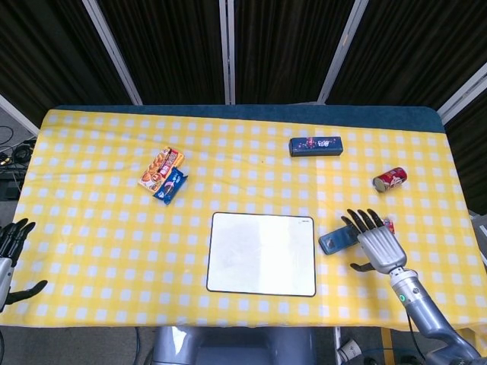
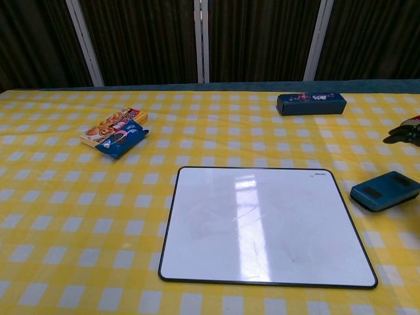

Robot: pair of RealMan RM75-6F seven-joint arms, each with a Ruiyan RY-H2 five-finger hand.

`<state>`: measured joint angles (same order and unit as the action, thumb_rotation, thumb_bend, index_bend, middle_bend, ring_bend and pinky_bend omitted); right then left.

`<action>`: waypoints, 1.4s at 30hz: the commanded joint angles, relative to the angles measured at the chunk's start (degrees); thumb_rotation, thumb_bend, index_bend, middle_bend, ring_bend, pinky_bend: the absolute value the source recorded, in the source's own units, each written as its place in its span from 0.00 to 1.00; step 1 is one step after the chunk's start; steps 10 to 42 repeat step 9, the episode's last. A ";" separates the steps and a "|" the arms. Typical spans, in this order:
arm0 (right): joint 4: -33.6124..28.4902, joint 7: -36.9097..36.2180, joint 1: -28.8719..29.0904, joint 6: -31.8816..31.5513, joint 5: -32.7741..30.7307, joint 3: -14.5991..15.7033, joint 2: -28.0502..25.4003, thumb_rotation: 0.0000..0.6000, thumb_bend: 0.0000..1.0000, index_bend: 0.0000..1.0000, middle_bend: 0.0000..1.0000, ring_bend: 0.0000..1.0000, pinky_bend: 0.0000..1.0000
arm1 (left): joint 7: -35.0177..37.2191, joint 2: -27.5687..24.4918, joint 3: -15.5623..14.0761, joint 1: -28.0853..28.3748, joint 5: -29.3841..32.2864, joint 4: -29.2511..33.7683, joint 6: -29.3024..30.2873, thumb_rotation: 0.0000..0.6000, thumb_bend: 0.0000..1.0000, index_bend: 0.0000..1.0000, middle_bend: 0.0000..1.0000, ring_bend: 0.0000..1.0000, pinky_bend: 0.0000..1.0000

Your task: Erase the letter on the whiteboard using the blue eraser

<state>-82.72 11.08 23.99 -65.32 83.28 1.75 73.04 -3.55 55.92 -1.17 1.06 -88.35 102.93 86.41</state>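
Head and chest views of a table (image 1: 91,228) covered by a yellow checked cloth. The whiteboard (image 1: 262,253) is laid flat near the middle of the front edge, its white surface wiped blank (only glare and faint smears are seen in the chest view). The blue eraser (image 2: 384,190) is set down on the cloth just beside the whiteboard's right edge, toward the front right part of the table, and is held by nothing. The right hand (image 1: 377,242) is raised just right of the eraser with its fingers (image 1: 361,221) spread wide and straight, nothing being gripped; in the chest view only dark fingertips (image 2: 405,133) are seen at the right edge of the frame. The left hand (image 1: 11,247) is held off the front left corner of the table, fingers apart and empty.

Other items are placed as follows: two snack packets (image 1: 163,174) (one orange, one blue, touching) toward the left of the table's middle; a dark blue box (image 1: 315,146) near the back edge, right of centre; a red can (image 1: 389,179) lying on its side near the right edge; a small red wrapped item (image 1: 389,225) partly hidden behind the right hand's fingers.
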 commanded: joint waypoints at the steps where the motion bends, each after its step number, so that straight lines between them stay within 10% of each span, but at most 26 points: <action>1: -7.66 -3.40 -4.46 -7.68 1.96 -0.06 -5.64 1.00 0.00 0.00 0.00 0.00 0.00 | 0.81 -0.15 -0.01 -0.03 -0.36 -0.26 0.19 1.00 0.00 0.00 0.00 0.00 0.00; 9: -11.00 -4.07 -9.95 -17.65 6.35 0.30 -7.01 1.00 0.00 0.00 0.00 0.00 0.00 | 3.08 -0.19 -0.58 -0.24 -1.98 -1.71 0.72 1.00 0.00 0.00 0.00 0.00 0.00; 42: -11.00 -4.07 -9.95 -17.65 6.35 0.30 -7.01 1.00 0.00 0.00 0.00 0.00 0.00 | 3.08 -0.19 -0.58 -0.24 -1.98 -1.71 0.72 1.00 0.00 0.00 0.00 0.00 0.00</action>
